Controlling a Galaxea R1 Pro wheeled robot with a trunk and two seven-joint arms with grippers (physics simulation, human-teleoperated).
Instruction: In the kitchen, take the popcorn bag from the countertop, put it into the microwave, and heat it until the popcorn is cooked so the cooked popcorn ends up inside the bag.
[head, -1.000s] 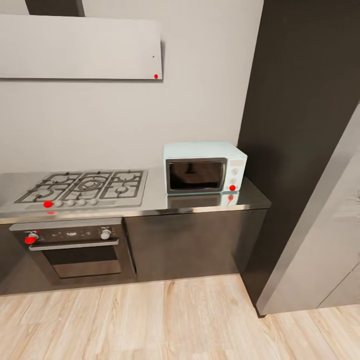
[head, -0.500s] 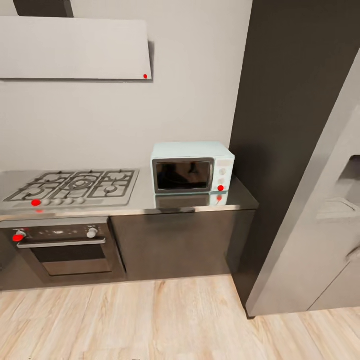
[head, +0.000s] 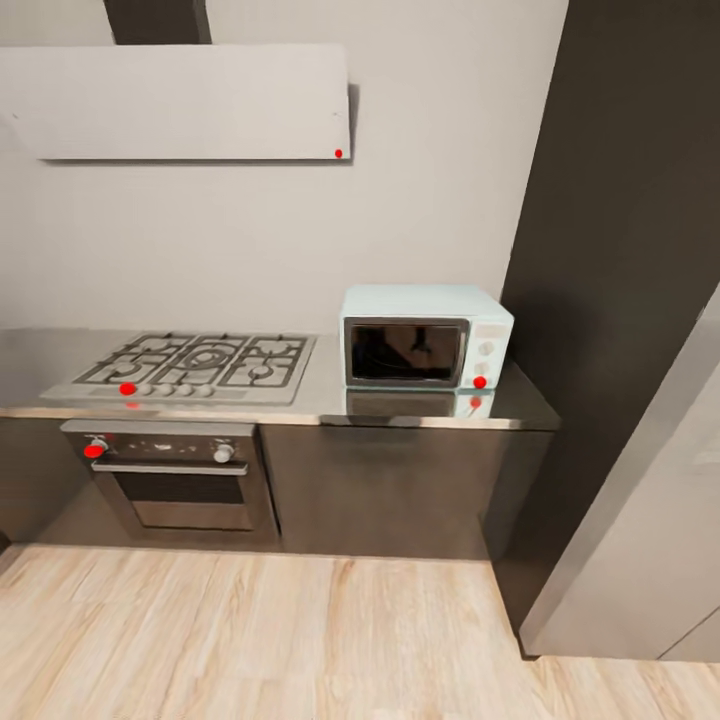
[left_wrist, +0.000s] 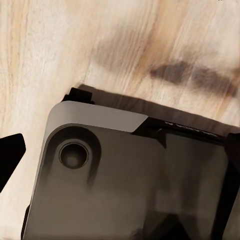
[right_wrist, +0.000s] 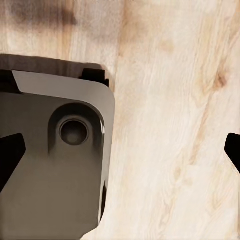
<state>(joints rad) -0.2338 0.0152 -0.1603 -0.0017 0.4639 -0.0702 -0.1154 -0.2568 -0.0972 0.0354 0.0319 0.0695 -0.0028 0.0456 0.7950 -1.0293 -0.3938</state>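
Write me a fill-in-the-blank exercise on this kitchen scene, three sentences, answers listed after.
1. The microwave stands on the countertop with its door ____.
2. The gas hob is set into the countertop directly above the built-in ____.
3. The floor in front of the cabinets looks like pale ____.

Missing words: shut; oven; wood

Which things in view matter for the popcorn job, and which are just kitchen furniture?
Job: microwave, door shut; countertop it stands on.
Not the job: gas hob; built-in oven; range hood; wooden floor.
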